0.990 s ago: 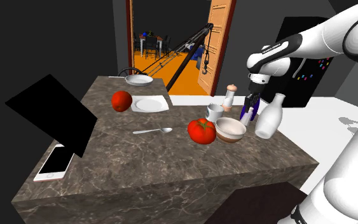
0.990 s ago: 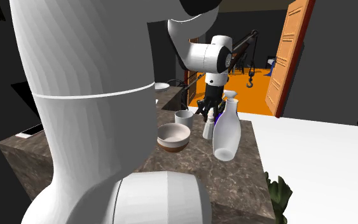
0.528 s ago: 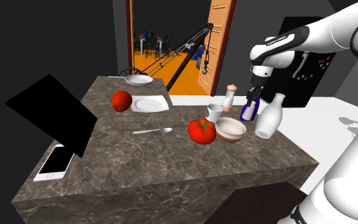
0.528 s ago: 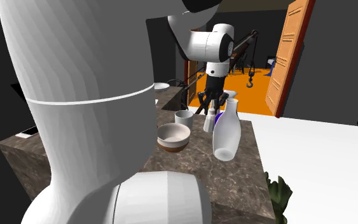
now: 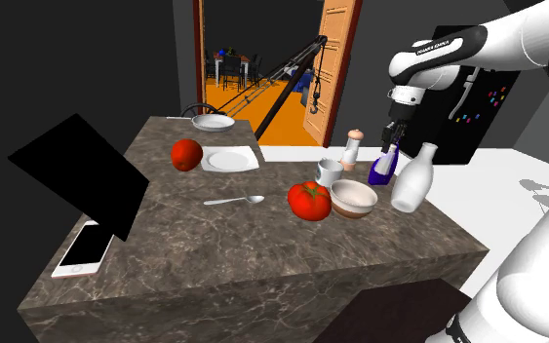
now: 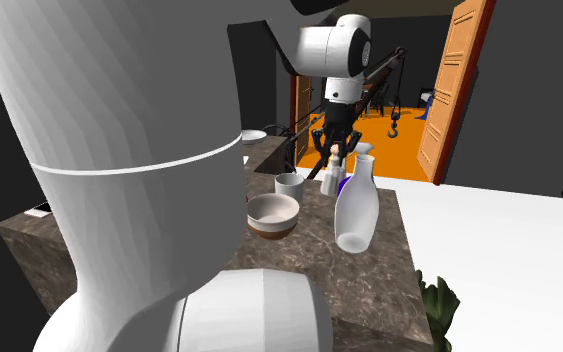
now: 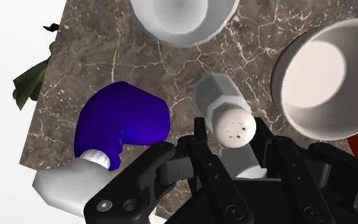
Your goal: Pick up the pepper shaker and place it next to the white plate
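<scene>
Wrist view: hand clamps the pepper shaker; over the last second both rise clear of the worktop, near the blue bottle; lift looks done; carry to white plate remains.

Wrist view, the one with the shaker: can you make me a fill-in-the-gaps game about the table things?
The all-black two-finger gripper clasps a grey six-sided shaker with tiny ___ in its round top. The rounded bottle nearest that shaker is deep ___. Beside the round white bowl sits a red ___ with a green stalk.
Missing words: holes; blue; tomato.
</scene>
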You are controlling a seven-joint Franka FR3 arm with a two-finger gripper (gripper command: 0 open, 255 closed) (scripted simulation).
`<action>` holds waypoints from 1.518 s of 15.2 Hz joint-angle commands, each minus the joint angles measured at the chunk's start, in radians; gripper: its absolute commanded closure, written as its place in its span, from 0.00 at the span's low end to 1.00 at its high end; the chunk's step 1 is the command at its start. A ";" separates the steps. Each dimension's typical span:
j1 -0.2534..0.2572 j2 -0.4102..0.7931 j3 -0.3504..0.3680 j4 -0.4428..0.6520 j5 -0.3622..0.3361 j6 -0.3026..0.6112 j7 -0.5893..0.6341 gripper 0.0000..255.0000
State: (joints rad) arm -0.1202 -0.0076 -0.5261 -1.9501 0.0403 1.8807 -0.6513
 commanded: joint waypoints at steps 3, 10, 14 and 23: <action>0.001 -0.010 0.001 0.043 -0.006 -0.052 0.005 1.00; 0.002 -0.019 0.002 0.128 -0.011 -0.144 0.012 1.00; 0.013 -0.017 0.014 0.159 -0.008 -0.173 0.036 1.00; 0.109 0.046 0.112 0.227 0.031 -0.175 0.222 1.00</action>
State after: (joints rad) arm -0.0215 0.0169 -0.4248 -1.7440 0.0610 1.7054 -0.4491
